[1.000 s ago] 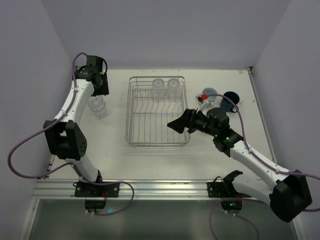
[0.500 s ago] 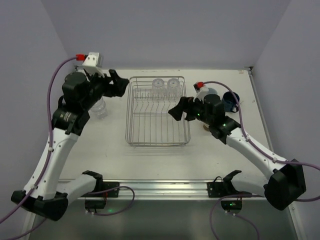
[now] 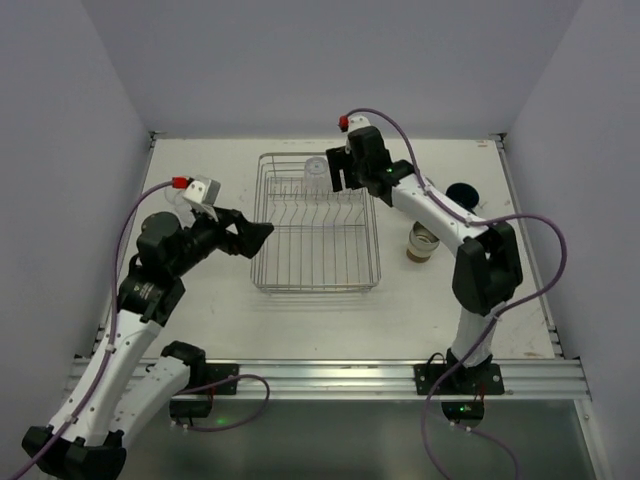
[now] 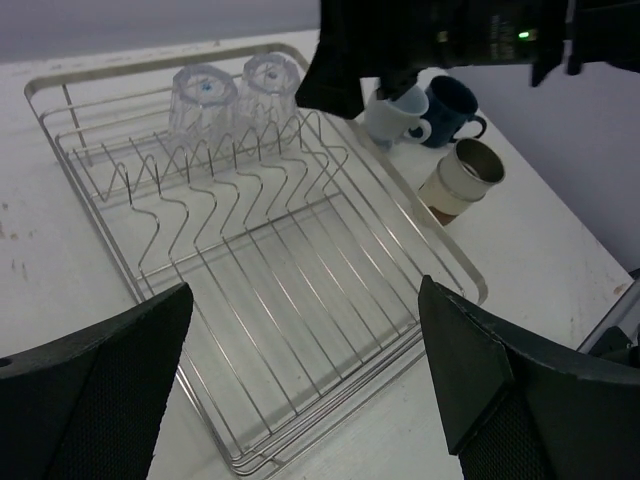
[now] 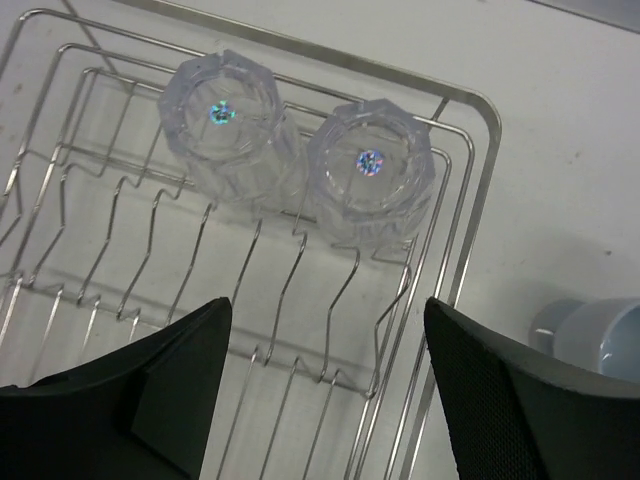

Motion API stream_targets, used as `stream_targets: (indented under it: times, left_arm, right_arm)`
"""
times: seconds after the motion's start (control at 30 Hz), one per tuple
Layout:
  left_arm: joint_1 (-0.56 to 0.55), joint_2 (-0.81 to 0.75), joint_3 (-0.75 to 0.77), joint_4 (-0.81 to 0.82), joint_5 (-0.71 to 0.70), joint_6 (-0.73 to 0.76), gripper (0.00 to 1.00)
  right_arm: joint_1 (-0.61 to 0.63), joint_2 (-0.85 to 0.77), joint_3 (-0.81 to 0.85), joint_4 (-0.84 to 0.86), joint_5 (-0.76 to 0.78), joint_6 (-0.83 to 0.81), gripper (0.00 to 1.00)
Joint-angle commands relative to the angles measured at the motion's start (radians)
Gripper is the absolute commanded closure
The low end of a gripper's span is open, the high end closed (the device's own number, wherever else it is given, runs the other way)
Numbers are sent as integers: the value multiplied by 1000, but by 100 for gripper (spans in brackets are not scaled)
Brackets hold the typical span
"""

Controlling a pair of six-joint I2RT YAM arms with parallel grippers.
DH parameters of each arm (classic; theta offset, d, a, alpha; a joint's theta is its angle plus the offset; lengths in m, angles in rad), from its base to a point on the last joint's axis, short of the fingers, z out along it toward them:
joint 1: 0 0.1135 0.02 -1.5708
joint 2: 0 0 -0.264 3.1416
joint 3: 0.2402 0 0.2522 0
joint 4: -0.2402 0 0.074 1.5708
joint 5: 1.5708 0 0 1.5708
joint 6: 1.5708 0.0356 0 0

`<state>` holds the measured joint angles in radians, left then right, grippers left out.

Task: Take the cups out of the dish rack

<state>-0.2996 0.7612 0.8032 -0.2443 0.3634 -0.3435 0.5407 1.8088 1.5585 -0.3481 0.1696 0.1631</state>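
2 clear tumblers (image 5: 222, 125) sit upside down at the far end of the dish rack (image 3: 315, 289) (side by side). Right gripper (image 5: 325, 380) hangs right above them, jaws apart, nothing held. Left gripper (image 4: 300, 390) is at the rack's left edge, jaws wide apart, empty. 3 cups (image 4: 462, 178) stand on the table (image 3: 480, 290) to its right.

Shiny wire, clear cups
The dish rack (image 4: 280, 270) under me is glossy metal wire; tumblers (image 5: 370, 165) clear, smooth — my fingers (image 5: 130, 400) matt black, finely grained.
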Motion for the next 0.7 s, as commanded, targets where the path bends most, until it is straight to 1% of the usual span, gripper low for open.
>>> stream_targets:
  times: [0.0,0.13,0.2,0.43,0.67]
  left_arm:
    - [-54,-57,-9,83,-29,38,2]
    - [-102,-62,-2,51,-84,58,0]
    - [-115,-65,-2,51,-93,60,0]
    - [-122,-60,1,43,-109,63,0]
    - [-121,-31,5,48,-112,64,0]
  right_arm:
    - [-4,104,156,-117,122,-131,19]
    - [-12,205,290,-155,128,-174,7]
    - [-19,239,322,-167,108,-197,5]
    - [-41,371,440,-169,64,-197,4]
    - [-58,478,549,-170,30,-211,7]
